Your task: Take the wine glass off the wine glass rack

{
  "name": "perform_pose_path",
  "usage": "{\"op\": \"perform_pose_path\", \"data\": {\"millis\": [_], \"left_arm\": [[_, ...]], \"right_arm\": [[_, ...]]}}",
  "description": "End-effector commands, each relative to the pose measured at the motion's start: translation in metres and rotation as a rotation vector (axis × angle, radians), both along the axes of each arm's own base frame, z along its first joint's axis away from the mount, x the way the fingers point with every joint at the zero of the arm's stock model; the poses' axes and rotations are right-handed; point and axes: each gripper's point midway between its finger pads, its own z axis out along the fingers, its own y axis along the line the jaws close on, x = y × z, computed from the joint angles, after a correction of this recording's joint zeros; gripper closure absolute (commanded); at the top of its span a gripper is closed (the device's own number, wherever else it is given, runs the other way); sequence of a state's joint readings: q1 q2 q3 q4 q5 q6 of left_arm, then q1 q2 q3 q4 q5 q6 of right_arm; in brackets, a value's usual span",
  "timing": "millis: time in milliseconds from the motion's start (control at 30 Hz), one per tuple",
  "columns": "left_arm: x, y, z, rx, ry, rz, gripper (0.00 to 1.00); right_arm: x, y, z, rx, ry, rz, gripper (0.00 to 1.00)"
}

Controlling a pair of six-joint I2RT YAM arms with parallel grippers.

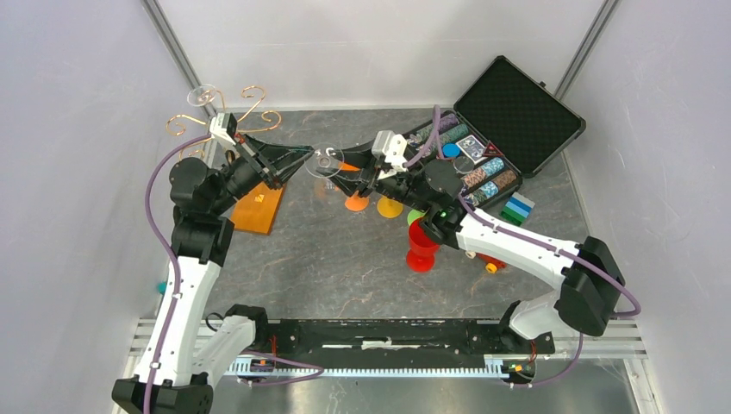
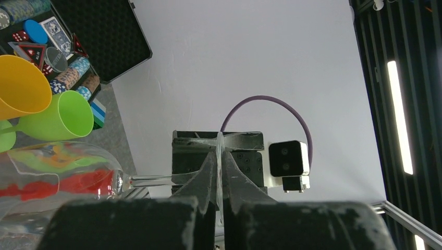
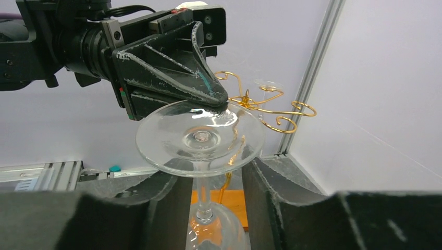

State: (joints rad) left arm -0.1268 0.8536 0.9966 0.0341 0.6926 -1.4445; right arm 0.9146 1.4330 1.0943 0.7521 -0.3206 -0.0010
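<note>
A clear wine glass (image 1: 326, 162) hangs in the air, away from the gold wire rack (image 1: 226, 121) on its orange wooden base (image 1: 259, 207). My left gripper (image 1: 306, 158) is shut on the rim of the glass's foot; in the left wrist view the foot (image 2: 220, 156) shows edge-on between the jaws. My right gripper (image 3: 216, 172) is open, with the stem (image 3: 204, 192) between its fingers and not touched. The foot (image 3: 200, 138) lies just above them. A second glass foot (image 3: 268, 85) rests on the rack (image 3: 260, 104).
An open black case (image 1: 509, 121) with poker chips and cards stands at the back right. Orange (image 1: 356, 203), yellow (image 1: 390, 207), green and red (image 1: 421, 246) plastic goblets stand mid-table under the right arm. White walls close in on both sides.
</note>
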Motion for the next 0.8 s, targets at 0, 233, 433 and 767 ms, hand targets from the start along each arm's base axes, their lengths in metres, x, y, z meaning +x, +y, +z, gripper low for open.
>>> {"op": "perform_pose_path", "data": {"millis": [0,233,433,767], "left_arm": [[-0.013,0.001,0.020,-0.005,-0.082,0.001,0.98],[-0.017,0.002,0.030,-0.014,-0.104,0.003,0.98],[-0.019,0.001,0.038,-0.036,-0.146,-0.016,0.98],[-0.011,0.002,0.011,0.111,-0.169,0.023,0.25]], "right_arm": [[-0.013,0.005,0.027,0.039,-0.067,0.065,0.59],[-0.014,0.009,0.022,0.040,-0.021,0.088,0.75],[-0.007,-0.005,0.033,0.112,0.011,0.022,1.00],[0.000,-0.092,0.073,0.481,0.105,-0.206,1.00]]}}
